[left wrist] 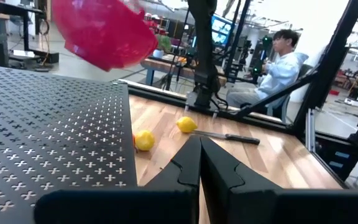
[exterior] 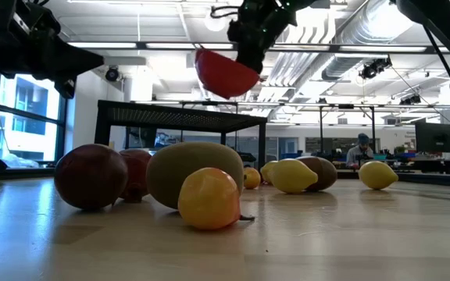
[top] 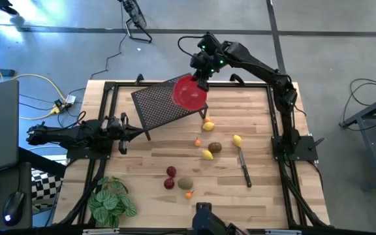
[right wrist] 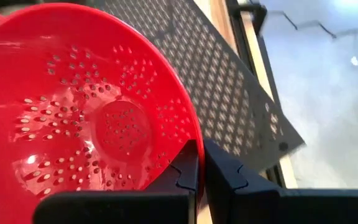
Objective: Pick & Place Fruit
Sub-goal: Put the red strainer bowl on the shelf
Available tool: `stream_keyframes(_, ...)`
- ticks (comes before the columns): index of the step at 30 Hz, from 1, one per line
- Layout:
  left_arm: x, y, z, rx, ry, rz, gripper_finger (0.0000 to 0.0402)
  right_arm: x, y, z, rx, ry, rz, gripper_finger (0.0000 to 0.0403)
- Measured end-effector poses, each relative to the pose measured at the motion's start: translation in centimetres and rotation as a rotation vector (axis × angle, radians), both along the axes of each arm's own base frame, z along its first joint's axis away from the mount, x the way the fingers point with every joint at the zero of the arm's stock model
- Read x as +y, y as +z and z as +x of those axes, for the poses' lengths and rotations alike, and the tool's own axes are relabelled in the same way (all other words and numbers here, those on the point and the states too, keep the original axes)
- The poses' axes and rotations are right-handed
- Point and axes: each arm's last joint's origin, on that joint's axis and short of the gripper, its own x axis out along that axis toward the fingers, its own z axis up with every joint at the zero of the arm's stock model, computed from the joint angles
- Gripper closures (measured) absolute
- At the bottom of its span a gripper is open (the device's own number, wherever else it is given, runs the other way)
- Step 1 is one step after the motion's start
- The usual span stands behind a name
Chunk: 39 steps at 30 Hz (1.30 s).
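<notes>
Right tool (top: 202,79) pinches rim of red colander (top: 189,93), held high over perforated rack (top: 162,103) near counter's far edge. Left tool (left wrist: 199,163) closed, idle by left edge. Fruit (top: 207,154) scattered mid-counter toward near edge: small, firm, light, roll-prone; grip across widest middle.

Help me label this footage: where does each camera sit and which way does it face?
High: overhead, facing down; both arms, table.
Low: tabletop level, past fruit into the room; right arm overhead.
Left wrist: across the perforated rack; left end effector shut.
Right wrist: into the red colander, right end effector gripping its rim.
All show the colander.
</notes>
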Motion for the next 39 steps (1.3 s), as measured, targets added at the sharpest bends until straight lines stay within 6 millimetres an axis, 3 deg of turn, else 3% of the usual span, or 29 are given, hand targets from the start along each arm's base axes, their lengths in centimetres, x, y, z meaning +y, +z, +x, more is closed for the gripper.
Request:
stream_keyframes(7, 0.4, 0.0, 0.1, 0.009, 0.130, 0.014, 0.0402, 0.2, 0.1, 0.0, -0.037, 0.067, 0.039, 0.0399)
stream_keyframes(15, 0.3, 0.5, 1.1, 0.022, 0.145, 0.113, 0.0402, 0.0, -0.6, -1.6, 0.052, 0.103, 0.137, 0.0399)
stream_keyframes(20, 0.4, 1.7, 2.0, 0.083, 0.175, 0.120, 0.0402, 0.3, -0.6, -1.9, 0.020, 0.186, 0.210, 0.0399)
stream_keyframes(25, 0.3, 3.9, 3.8, 0.154, 0.179, 0.147, 0.0402, 0.6, -0.9, -2.2, 0.063, 0.194, 0.230, 0.0399)
stream_keyframes(31, 0.1, 7.4, 7.2, 0.335, 0.163, 0.327, 0.0402, 0.6, -1.1, -2.5, 0.130, 0.170, 0.170, 0.0399)
stream_keyframes(39, 0.1, 12.8, 10.4, 0.528, 0.163, 0.481, 0.0402, 2.1, -1.4, -3.1, 0.175, 0.406, 0.164, 0.0399)
